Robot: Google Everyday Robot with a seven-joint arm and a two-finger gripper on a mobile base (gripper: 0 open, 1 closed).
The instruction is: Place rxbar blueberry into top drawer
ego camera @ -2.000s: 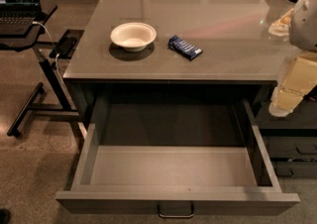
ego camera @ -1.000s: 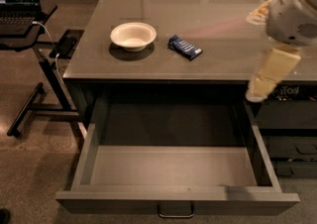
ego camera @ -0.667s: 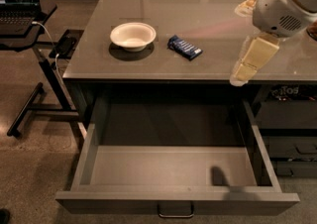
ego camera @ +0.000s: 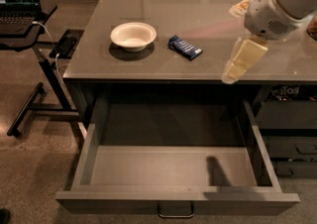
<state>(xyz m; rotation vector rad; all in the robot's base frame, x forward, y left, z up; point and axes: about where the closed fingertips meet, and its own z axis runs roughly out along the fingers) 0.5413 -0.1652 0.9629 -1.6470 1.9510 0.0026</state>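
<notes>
Blue bar [ego camera: 185, 47] is seen on the tabletop [ego camera: 198, 5] by the bowl [ego camera: 132, 35], drawer [ego camera: 173, 196] pulled open below. Hand [ego camera: 237, 67] is held off to the bar's right, open and empty.

High frontal view onto top drawer [ego camera: 178, 201], gripper [ego camera: 234, 72] right

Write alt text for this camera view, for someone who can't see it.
A robot gripper hangs over the front right edge of the grey table, to the right of the rxbar blueberry, which lies on the tabletop beside a white bowl. Below, the top drawer stands pulled out with nothing visible inside.
</notes>
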